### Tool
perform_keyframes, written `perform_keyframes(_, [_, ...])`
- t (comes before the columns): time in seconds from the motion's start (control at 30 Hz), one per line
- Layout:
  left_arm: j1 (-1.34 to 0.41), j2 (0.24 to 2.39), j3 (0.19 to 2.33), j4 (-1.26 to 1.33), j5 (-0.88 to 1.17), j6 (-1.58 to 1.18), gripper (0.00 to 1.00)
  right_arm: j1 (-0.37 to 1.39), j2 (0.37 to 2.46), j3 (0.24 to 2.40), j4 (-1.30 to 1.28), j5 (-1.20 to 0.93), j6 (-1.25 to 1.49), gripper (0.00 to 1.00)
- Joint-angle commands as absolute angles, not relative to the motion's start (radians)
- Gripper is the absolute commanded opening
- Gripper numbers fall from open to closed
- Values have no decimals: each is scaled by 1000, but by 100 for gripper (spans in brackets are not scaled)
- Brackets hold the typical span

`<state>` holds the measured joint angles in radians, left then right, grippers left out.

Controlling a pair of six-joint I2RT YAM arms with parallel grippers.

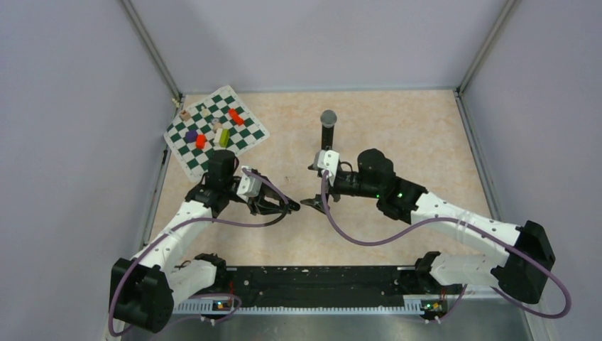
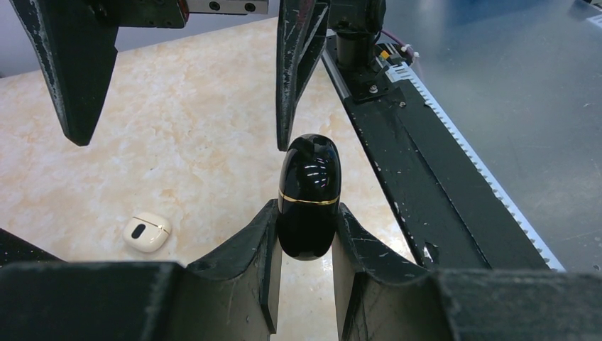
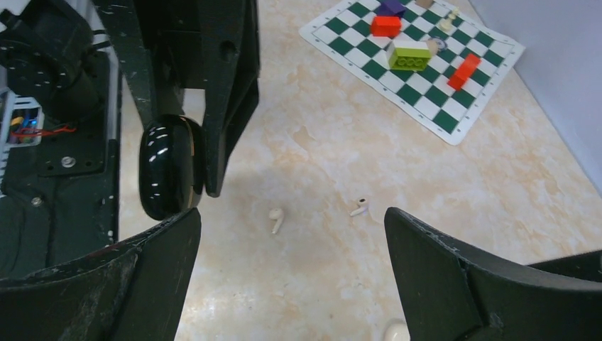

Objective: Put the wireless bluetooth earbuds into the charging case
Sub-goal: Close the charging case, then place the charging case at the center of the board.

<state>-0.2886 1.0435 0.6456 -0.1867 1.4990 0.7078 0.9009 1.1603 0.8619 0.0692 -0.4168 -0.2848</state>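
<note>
My left gripper point(image 2: 307, 207) is shut on a glossy black charging case point(image 2: 309, 195) with a gold seam, its lid closed, held above the table. The case also shows in the right wrist view point(image 3: 167, 177). My right gripper point(image 3: 292, 217) is open wide and faces the left one, with one of its fingers point(image 2: 294, 71) just beside the case's top. Two whitish earbuds point(image 3: 275, 220) point(image 3: 359, 207) lie on the table below the right gripper. A white case point(image 2: 147, 231) lies closed on the table. No black earbuds are in view. From above the grippers point(image 1: 287, 207) point(image 1: 310, 203) nearly meet.
A black microphone point(image 1: 328, 124) stands upright behind the right wrist. A green-and-white chessboard mat point(image 1: 216, 131) with coloured blocks lies at the back left. The black base rail point(image 2: 426, 170) runs along the near table edge. Walls enclose the table on three sides.
</note>
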Motion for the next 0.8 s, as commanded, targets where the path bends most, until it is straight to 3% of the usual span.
perform_keyframes(0.0, [-285,1046,645,-170,1515,728,0,913,1113,887,100,-285,-312,99])
perform_keyframes(0.13, [-285,1047,644,-170,1489,731,0,898,1085,879,172,31,-372,99])
perform_keyframes(0.23, [-288,1055,644,-169,1467,731,0,860,1050,859,234,140,-388,99])
perform_keyframes(0.57, [-309,1067,633,-54,1403,599,0,814,998,828,269,159,-390,99])
perform_keyframes(0.77, [-353,1097,634,86,1201,407,0,783,962,863,253,230,-475,99])
